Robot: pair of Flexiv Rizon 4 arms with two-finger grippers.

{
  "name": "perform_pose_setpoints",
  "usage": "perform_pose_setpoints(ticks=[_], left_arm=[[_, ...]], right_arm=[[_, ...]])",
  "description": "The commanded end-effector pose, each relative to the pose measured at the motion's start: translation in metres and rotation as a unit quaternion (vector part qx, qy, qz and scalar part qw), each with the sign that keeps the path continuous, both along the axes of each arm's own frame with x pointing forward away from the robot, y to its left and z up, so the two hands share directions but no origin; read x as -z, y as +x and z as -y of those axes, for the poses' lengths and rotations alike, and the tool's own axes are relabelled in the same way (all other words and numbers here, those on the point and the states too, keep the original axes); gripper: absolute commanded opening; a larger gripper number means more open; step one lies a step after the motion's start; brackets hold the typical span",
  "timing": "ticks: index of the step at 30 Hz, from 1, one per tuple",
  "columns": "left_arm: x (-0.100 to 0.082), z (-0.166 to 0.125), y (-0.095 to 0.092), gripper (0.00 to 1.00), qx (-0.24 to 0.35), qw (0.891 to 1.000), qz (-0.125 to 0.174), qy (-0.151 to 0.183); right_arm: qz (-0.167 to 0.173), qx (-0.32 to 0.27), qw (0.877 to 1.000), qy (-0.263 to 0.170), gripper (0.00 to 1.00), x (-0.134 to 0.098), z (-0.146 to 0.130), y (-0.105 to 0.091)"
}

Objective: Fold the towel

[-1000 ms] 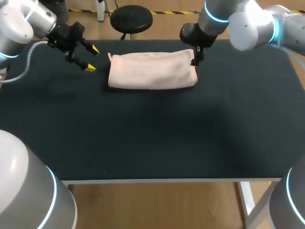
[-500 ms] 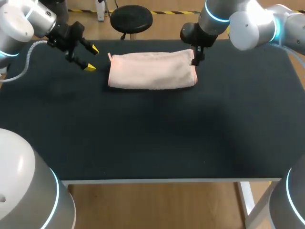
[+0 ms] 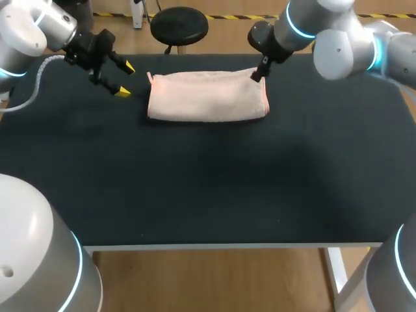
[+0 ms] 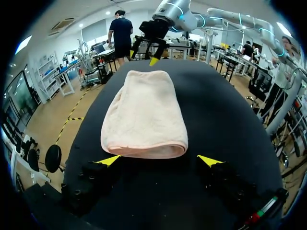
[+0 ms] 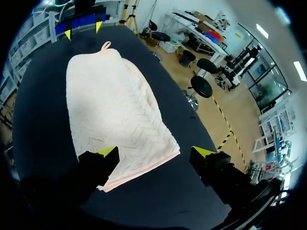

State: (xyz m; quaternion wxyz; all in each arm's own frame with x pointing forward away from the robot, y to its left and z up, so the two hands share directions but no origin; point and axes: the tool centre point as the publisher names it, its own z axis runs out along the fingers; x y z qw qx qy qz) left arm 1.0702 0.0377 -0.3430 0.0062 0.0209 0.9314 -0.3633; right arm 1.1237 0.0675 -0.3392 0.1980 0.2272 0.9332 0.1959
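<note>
**Desk:** Where is the towel seen?

**Photographer:** A pale pink towel (image 3: 208, 95) is shown folded into a flat oblong on the black table (image 3: 195, 188). It lies toward the far edge, between the two arms. A small hanging loop (image 3: 150, 77) is seen at its far corner on the left arm's side.

**Desk:** How is the left gripper pictured?

**Photographer:** The left gripper (image 3: 123, 79) is shown just beside the towel's left end, apart from the cloth. Its yellow-tipped fingers are spread wide. In the left wrist view the rounded fold of that end is seen ahead of the tips, and nothing is held between them.

**Desk:** And the right one?

**Photographer:** The right gripper (image 5: 155, 152) is pictured at the towel's far right corner, its fingers likewise spread. In the right wrist view the towel's end edge is seen under the gap between the tips. One finger is placed over the cloth and the other over bare table. Nothing is pinched. The cloth is not touched by that finger.
</note>
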Motion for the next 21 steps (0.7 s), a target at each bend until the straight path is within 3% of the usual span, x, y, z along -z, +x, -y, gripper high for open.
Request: perform_pose_setpoints(ticks=[1,2,3,4,5,7,9,12,15,17,20,21], left_arm=[[0.000,0.000,0.000,1.00,0.001,1.000,0.000,0.000],[0.000,0.000,0.000,1.00,0.001,1.000,0.000,0.000],[0.000,0.000,0.000,1.00,0.001,1.000,0.000,0.000],[0.000,0.000,0.000,1.00,0.001,1.000,0.000,0.000],[0.000,0.000,0.000,1.00,0.001,1.000,0.000,0.000],[0.000,0.000,0.000,1.00,0.001,1.000,0.000,0.000],[0.000,0.000,0.000,1.00,0.001,1.000,0.000,0.000],[0.000,0.000,0.000,1.00,0.001,1.000,0.000,0.000],[0.000,0.000,0.000,1.00,0.001,1.000,0.000,0.000],[0.000,0.000,0.000,1.00,0.001,1.000,0.000,0.000],[0.000,0.000,0.000,1.00,0.001,1.000,0.000,0.000],[0.000,0.000,0.000,1.00,0.001,1.000,0.000,0.000]], right_arm=[[0.008,0.268,0.946,0.180,1.00,-0.007,0.009,-0.013],[0.009,0.278,0.942,0.187,1.00,-0.007,0.010,-0.012],[0.010,0.307,0.930,0.202,1.00,-0.007,0.014,-0.012],[-0.015,0.335,0.915,0.223,1.00,-0.007,0.017,-0.010],[-0.018,0.340,0.912,0.229,1.00,-0.006,0.020,-0.009],[-0.053,0.382,0.883,0.267,1.00,-0.002,0.027,-0.008],[-0.062,0.392,0.876,0.276,1.00,0.002,0.029,-0.008],[-0.104,0.409,0.854,0.304,1.00,0.012,0.031,-0.008],[-0.140,0.410,0.842,0.323,1.00,0.022,0.032,-0.008],[-0.160,0.403,0.836,0.336,1.00,0.028,0.033,-0.006],[-0.225,0.356,0.828,0.369,1.00,0.039,0.031,-0.004],[-0.226,0.366,0.824,0.368,1.00,0.044,0.031,-0.001]])
